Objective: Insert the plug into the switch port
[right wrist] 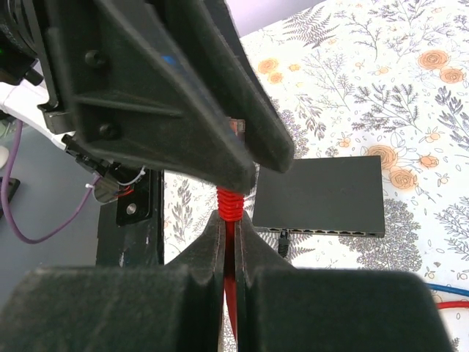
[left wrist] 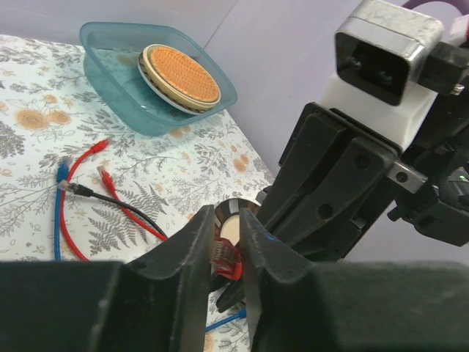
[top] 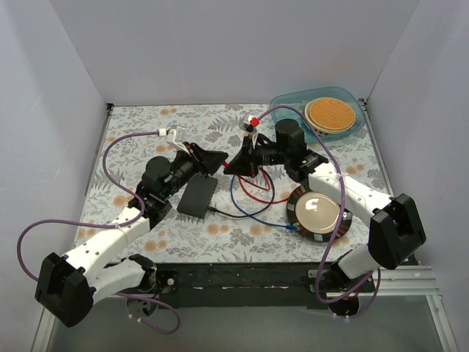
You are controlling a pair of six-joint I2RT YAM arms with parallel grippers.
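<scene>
One plug (left wrist: pixel 226 258): red, pinched in left claw (left wrist: pixel 227 229), jaws narrow.
Right claw (right wrist: pixel 229 221): closed on red cable (right wrist: pixel 231 279).
Switch (top: pixel 198 196): lies below, apart from plug.

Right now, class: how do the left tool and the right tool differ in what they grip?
The left tool clamps the red cable's plug; the right tool pinches the red cable behind its ribbed boot. The left tool's jaws stand wider than the right tool's. Both hold the same cable.
</scene>
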